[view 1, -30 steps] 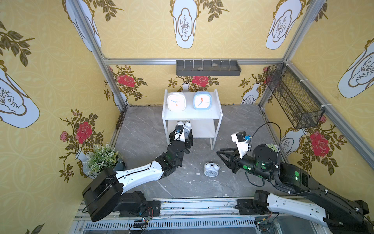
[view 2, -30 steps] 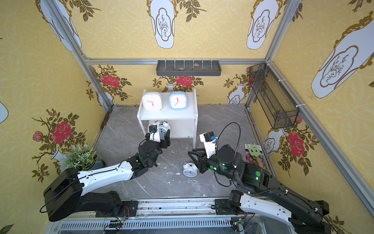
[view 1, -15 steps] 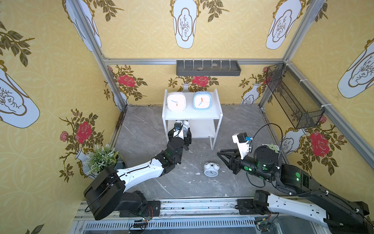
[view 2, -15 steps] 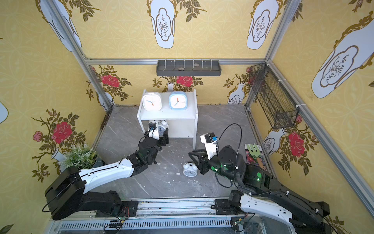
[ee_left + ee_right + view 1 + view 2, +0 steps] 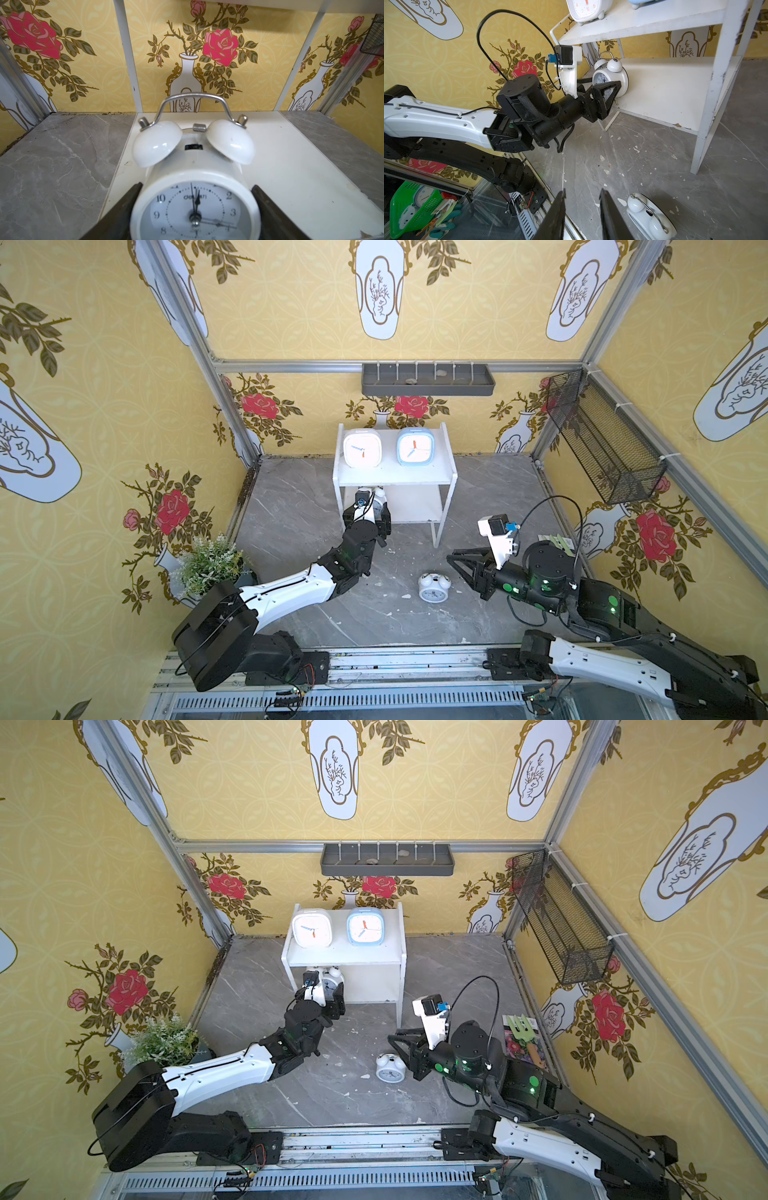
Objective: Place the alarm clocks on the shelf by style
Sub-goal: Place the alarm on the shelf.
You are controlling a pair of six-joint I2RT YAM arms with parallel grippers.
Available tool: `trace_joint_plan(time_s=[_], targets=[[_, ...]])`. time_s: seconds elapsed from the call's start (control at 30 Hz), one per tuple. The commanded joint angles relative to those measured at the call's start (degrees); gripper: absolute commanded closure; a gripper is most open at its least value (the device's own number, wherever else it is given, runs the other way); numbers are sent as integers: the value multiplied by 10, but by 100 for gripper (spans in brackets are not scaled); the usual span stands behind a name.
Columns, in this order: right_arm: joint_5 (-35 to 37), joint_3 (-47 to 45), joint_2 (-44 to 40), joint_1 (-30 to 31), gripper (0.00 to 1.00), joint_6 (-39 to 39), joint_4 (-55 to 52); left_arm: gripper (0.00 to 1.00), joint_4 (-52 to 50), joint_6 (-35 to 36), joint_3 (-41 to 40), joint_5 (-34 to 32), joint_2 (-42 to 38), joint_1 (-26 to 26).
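1. Twin-bell clock A (image 5: 194, 166) was found clamped at both sides of its round case by the left gripper (image 5: 606, 83). The dark fingers (image 5: 268, 209) were pressed against the case, the dial faced the wrist camera, and the bells and wire handle were uppermost.
2. Clock A was located over the left front part of the lower tier (image 5: 664, 87) of the shelf (image 5: 399, 479). Whether its feet touched the board could not be told.
3. Twin-bell clock B (image 5: 433, 588) was recorded on the grey floor (image 5: 299, 506) in front of the shelf and clear of its legs. Its dial was visible in both top views; whether it stood or lay could not be settled.
4. The white square clock (image 5: 362, 448) and the light blue square clock (image 5: 415, 447) were noted upright on the upper tier. They stood side by side with a small gap, the white one to the left, and both dials faced forward.
5. The right gripper (image 5: 582, 191) was observed above the floor with its fingers parted by a narrow gap and nothing between them. Clock B lay just beside it, untouched.
6. A potted plant (image 5: 208, 564) was seen by the left wall.
7. A grey wall tray (image 5: 428, 379) was mounted above the shelf, and a black mesh basket (image 5: 602, 439) hung on the right wall.
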Motion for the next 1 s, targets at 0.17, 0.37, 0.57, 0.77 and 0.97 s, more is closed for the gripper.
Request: trace_joint_plan(time_s=[0.17, 0.37, 0.57, 0.77, 0.97], targets=[[-5, -8, -16, 1, 69, -2, 37, 49, 41, 8, -8, -11, 16, 2], [-5, -16, -43, 1, 68, -1, 42, 48, 52, 13, -16, -6, 23, 2], [-8, -18, -57, 1, 68, 1, 45, 39, 53, 15, -16, -2, 28, 2], [-4, -20, -56, 1, 67, 1, 46, 26, 51, 23, -18, 0, 26, 2], [-5, -21, -59, 1, 66, 2, 49, 12, 52, 31, -21, 2, 23, 1]])
